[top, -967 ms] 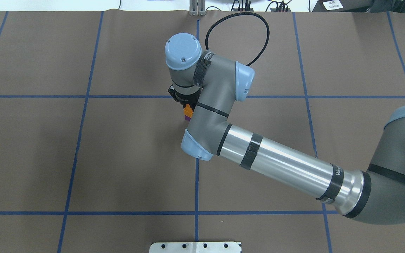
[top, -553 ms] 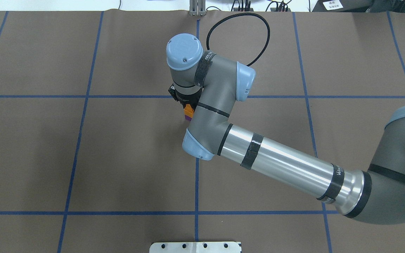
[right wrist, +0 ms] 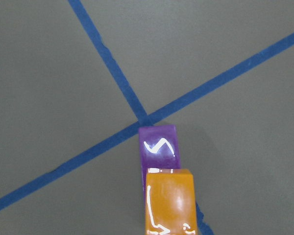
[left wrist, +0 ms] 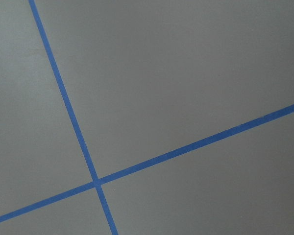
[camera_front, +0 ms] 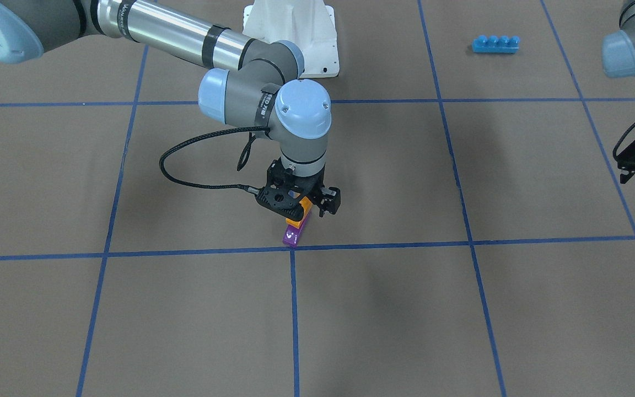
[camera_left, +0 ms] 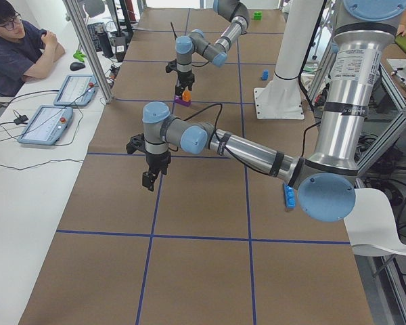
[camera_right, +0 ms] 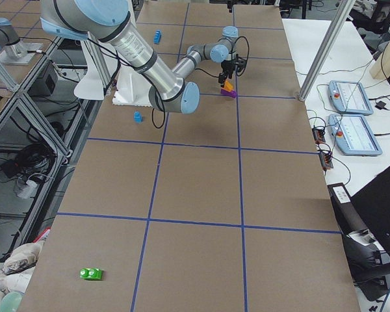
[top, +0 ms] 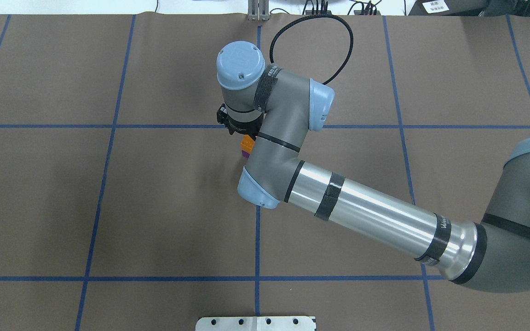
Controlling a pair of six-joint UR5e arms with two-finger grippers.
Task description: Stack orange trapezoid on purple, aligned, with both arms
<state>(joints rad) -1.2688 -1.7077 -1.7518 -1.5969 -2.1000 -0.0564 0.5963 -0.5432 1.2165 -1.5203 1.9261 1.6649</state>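
The orange trapezoid (camera_front: 305, 210) sits on top of the purple block (camera_front: 292, 236), by a blue tape crossing near the table's middle. The purple's end sticks out beyond the orange in the right wrist view, where orange (right wrist: 169, 200) lies over purple (right wrist: 158, 146). My right gripper (camera_front: 302, 205) hangs straight over the stack, its fingers spread either side of the orange and apart from it. In the overhead view the right wrist hides most of the stack (top: 246, 143). My left gripper (camera_front: 634, 160) hovers over bare table at the view's edge; it is open.
A long blue four-stud brick (camera_front: 495, 43) lies near the robot's base plate (camera_front: 295, 33). A small blue block (camera_right: 138, 117) lies beside the base and a green block (camera_right: 90, 273) far off. An operator (camera_left: 17, 47) sits at the side bench.
My right wrist has risen slightly and the gripper's fingers have opened wide. The orange stays on the purple.
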